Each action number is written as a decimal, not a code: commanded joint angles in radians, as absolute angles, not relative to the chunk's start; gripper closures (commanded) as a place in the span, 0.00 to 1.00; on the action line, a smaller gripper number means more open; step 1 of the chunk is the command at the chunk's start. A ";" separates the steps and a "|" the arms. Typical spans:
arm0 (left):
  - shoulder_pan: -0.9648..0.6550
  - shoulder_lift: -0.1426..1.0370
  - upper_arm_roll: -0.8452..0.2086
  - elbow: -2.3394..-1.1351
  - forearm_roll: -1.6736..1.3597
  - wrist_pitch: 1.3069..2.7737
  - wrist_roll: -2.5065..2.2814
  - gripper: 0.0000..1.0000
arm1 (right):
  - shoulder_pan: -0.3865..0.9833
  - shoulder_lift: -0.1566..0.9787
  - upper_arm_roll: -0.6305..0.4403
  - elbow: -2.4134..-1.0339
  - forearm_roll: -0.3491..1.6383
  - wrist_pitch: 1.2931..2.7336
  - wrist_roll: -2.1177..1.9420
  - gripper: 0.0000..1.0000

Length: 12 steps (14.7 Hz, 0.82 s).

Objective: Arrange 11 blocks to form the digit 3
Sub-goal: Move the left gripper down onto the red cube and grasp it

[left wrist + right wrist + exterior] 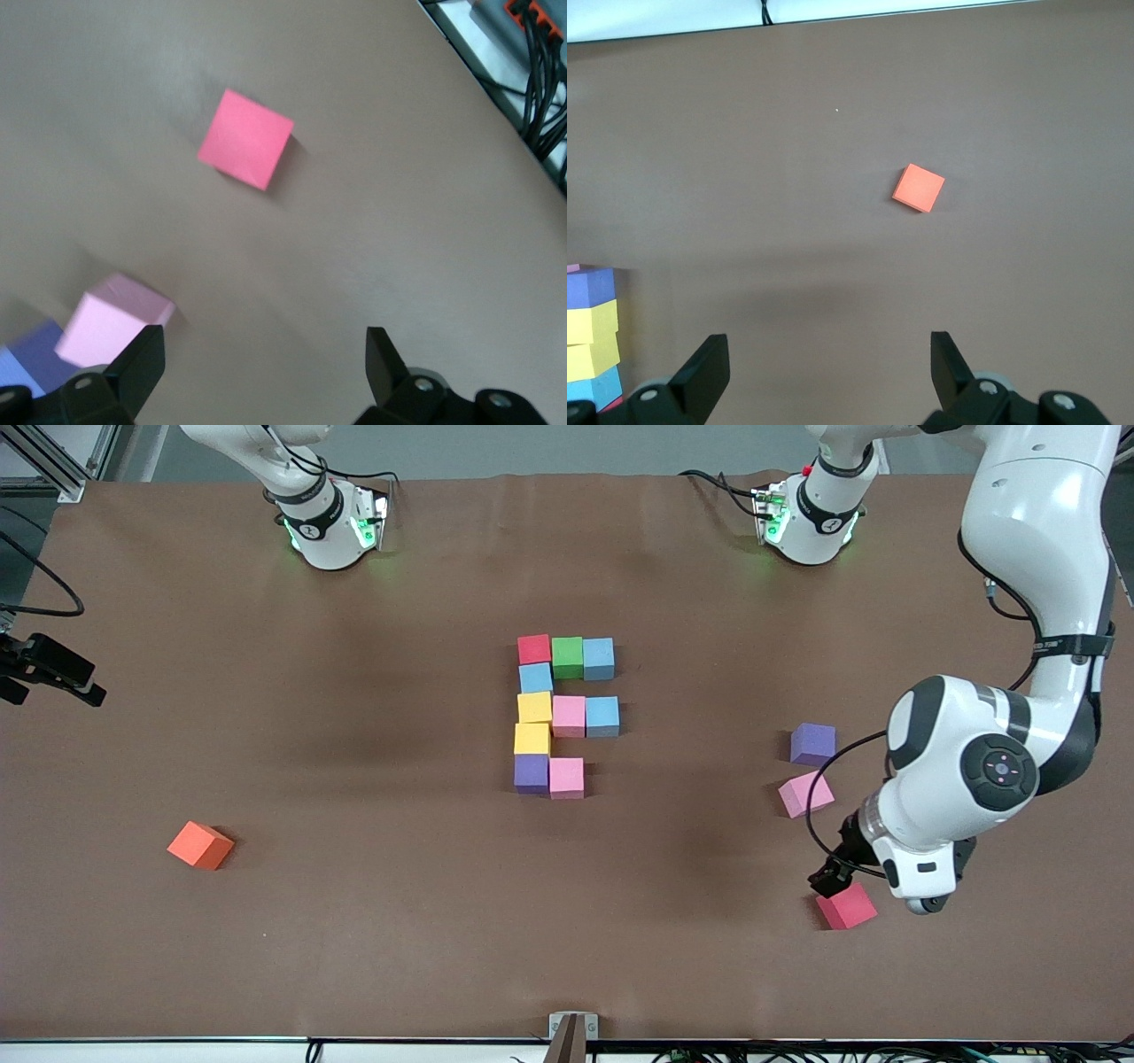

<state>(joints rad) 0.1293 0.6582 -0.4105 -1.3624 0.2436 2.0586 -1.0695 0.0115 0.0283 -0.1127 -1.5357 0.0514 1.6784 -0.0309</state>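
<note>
Ten blocks sit together mid-table: red (534,649), green (567,656) and blue (598,658) in the row nearest the robots, then blue, two yellow, pink, blue, purple (531,772) and pink (566,777). Toward the left arm's end lie a loose purple block (812,744), a pink block (805,794) and a red block (846,906). My left gripper (829,880) (264,354) is open and empty, over the table between the loose pink (111,319) and red (245,139) blocks. My right gripper (830,354) is open and empty, held high; it shows at the left edge of the front view.
An orange cube (200,845) (919,188) lies alone toward the right arm's end of the table. My black right gripper is over that end. A bracket (572,1032) sits at the table edge nearest the front camera.
</note>
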 commanded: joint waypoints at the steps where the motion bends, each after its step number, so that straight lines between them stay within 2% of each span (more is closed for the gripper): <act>1: 0.166 0.678 -0.413 -1.365 0.236 2.051 -0.855 0.00 | 0.008 0.015 -0.109 -1.532 0.034 1.677 -0.041 0.00; 7: 0.215 0.770 -0.411 -1.356 0.236 2.103 -0.677 0.01 | 0.029 0.018 -0.115 -1.519 0.029 1.677 -0.041 0.00; 8: 0.213 0.800 -0.405 -1.323 0.238 2.140 -0.667 0.02 | 0.053 0.020 -0.130 -1.519 0.025 1.677 -0.040 0.00; 12: 0.120 0.932 -0.266 -1.158 0.236 2.158 -0.618 0.02 | 0.051 0.020 -0.156 -1.513 0.026 1.674 -0.043 0.00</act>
